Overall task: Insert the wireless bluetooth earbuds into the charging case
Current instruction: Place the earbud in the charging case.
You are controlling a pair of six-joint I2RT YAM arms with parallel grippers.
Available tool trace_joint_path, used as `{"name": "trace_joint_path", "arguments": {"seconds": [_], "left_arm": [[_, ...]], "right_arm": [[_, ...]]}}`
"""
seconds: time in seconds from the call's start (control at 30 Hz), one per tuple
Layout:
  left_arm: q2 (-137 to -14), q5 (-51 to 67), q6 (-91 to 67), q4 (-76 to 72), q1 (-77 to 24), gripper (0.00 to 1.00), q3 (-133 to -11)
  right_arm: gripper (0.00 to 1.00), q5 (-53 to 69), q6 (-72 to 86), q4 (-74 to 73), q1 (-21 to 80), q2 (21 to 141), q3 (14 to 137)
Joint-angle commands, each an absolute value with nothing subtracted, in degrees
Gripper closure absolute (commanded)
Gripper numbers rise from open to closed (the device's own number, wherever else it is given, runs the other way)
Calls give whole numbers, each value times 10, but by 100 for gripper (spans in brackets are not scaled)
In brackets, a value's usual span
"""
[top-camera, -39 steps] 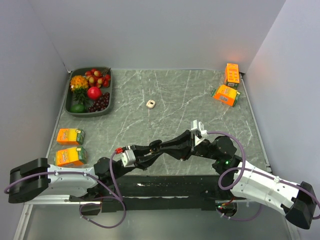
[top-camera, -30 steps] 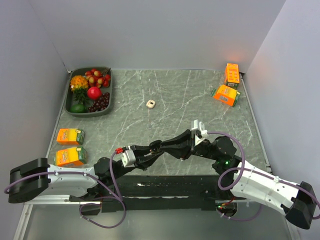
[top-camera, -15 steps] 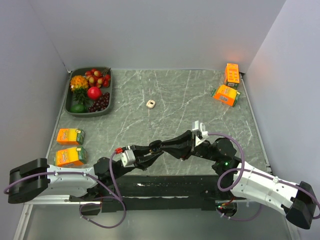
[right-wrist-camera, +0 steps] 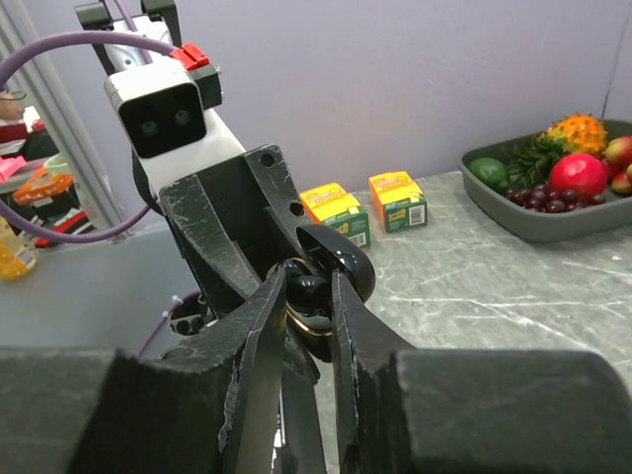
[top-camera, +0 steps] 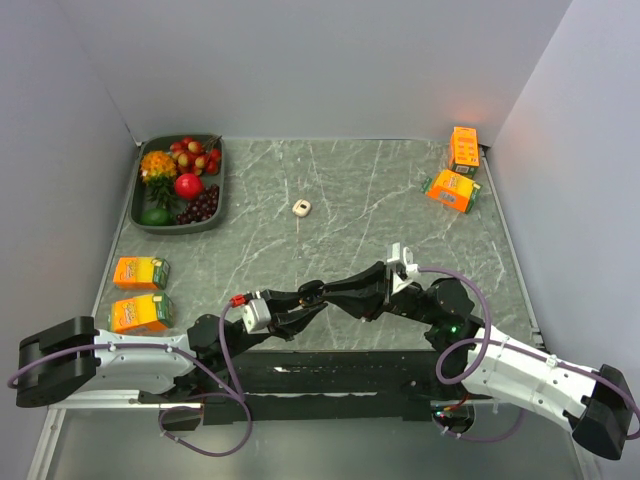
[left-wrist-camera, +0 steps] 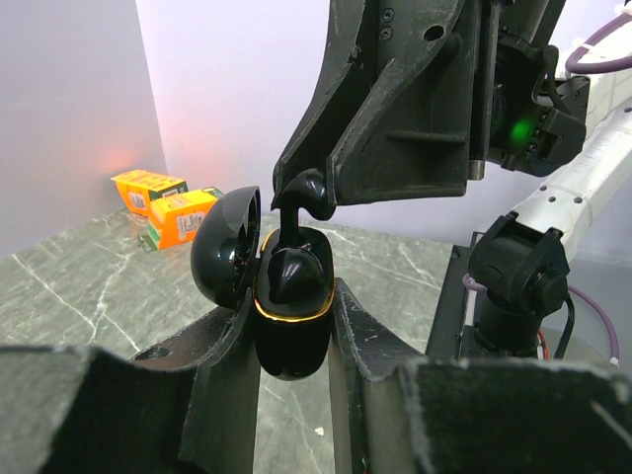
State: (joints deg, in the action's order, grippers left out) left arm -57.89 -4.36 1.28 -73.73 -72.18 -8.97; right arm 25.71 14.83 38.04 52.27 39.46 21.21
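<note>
Slightly shifted since before, the right gripper (right-wrist-camera: pixel 308 294) pinches a tiny black plastic earbud (left-wrist-camera: pixel 297 196). Its stem meets the open glossy black charging case (left-wrist-camera: pixel 293 341), clamped by the left gripper (left-wrist-camera: pixel 293 301).

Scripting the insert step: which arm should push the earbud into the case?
Right. The right end effector pinches the earbud at the mouth of the open case, whose lid is swung aside. The left end effector is clamped on the case, so it should probably just brace.

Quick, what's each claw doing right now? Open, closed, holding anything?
The left gripper is closed on the open charging case.
The right gripper is closed on a black earbud, right above the case.
</note>
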Motion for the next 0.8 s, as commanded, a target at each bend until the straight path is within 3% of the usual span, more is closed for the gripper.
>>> {"name": "trace_joint_path", "arguments": {"seconds": [0.0, 0.77], "left_arm": [[-565, -28, 7, -831, -722, 99, -95], [-542, -12, 16, -808, -723, 99, -117]], "right_arm": [[100, 241, 155, 405, 523, 388, 200], [100, 212, 190, 366, 523, 405, 199]]}}
